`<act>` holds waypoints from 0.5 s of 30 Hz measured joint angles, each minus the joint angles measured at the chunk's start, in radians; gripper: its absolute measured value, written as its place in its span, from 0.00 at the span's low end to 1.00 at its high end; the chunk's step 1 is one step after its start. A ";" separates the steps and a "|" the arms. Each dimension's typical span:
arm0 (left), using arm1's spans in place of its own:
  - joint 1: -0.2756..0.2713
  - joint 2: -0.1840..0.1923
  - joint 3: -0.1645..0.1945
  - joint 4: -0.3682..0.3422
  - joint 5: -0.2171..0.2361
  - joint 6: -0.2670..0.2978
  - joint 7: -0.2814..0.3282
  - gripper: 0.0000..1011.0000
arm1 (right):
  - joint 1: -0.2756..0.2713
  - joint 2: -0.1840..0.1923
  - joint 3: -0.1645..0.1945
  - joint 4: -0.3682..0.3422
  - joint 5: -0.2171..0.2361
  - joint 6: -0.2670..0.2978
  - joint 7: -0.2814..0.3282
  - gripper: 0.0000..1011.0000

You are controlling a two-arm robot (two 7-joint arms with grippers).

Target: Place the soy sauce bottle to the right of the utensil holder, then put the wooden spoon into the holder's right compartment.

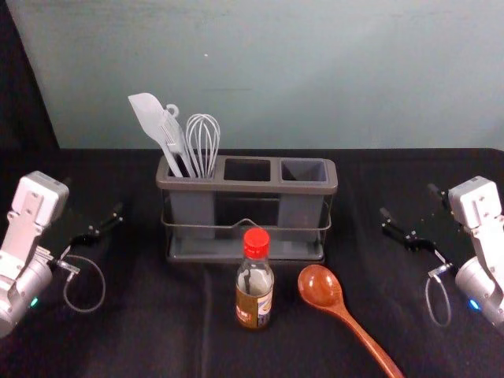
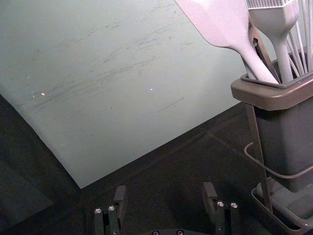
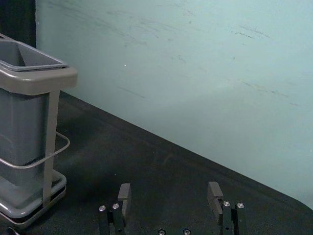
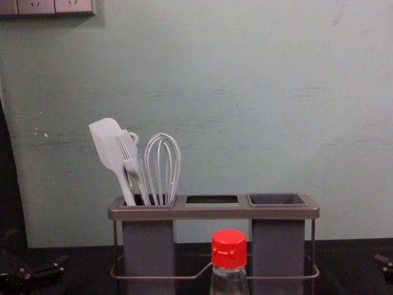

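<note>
The soy sauce bottle [image 1: 254, 279], red-capped, stands upright in front of the utensil holder [image 1: 247, 187]; the chest view shows its cap [image 4: 229, 249] before the holder [image 4: 214, 211]. Bowl toward the holder, the wooden spoon [image 1: 320, 288] lies right of the bottle. White utensils fill the left compartment; the right compartment [image 1: 304, 171] is empty. My left gripper [image 1: 94, 223] is open over the table's left side, with nothing between its fingers in its wrist view [image 2: 166, 198]. Open too, my right gripper [image 1: 409, 214] is at the far right, empty in its wrist view [image 3: 169, 198].
A pale wall [image 1: 276, 71] rises behind the dark cloth-covered table [image 1: 157, 339]. White sockets [image 4: 46, 7] are mounted high on it at the left. Dark cloth surface lies between the holder and each gripper.
</note>
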 joint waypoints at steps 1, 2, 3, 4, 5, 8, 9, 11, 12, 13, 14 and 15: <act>0.000 0.000 0.000 0.000 0.000 0.000 0.000 1.00 | 0.000 0.000 0.000 0.000 0.000 0.000 0.000 0.99; 0.000 0.000 0.000 0.000 0.000 0.000 0.000 1.00 | 0.000 0.000 0.000 0.000 0.000 0.000 0.000 0.99; 0.000 0.000 0.000 0.000 0.000 0.000 0.000 1.00 | 0.000 0.000 0.000 0.000 0.000 0.000 0.000 0.99; 0.000 0.000 0.000 0.000 0.000 0.000 0.000 1.00 | 0.000 0.000 0.000 0.000 0.000 0.000 0.000 0.99; 0.000 0.000 0.000 0.000 0.000 0.000 0.000 1.00 | 0.000 0.000 0.000 0.000 0.000 0.000 0.000 0.99; 0.000 0.000 0.000 0.000 0.000 0.000 0.000 1.00 | 0.000 0.000 0.000 0.000 0.000 0.000 0.000 0.99; 0.000 0.000 0.000 0.000 0.000 0.000 0.000 1.00 | 0.000 0.000 0.000 0.000 0.000 0.000 0.000 0.99; 0.000 0.000 0.000 0.000 0.000 0.000 0.000 1.00 | 0.000 0.000 0.000 0.000 0.000 0.000 0.000 0.99; 0.000 0.000 0.000 0.000 0.000 0.000 0.000 1.00 | 0.000 0.000 0.000 0.000 0.000 0.000 0.000 0.99; 0.000 0.000 0.000 0.000 0.000 0.000 0.000 1.00 | 0.000 0.000 0.000 0.000 0.000 0.000 0.000 0.99; 0.000 0.000 0.000 0.000 0.000 0.000 0.000 1.00 | 0.000 0.000 0.000 0.000 0.000 0.000 0.000 0.99; 0.000 0.000 0.000 0.000 0.000 0.000 0.000 1.00 | 0.000 0.000 0.000 0.000 0.000 0.000 0.000 0.99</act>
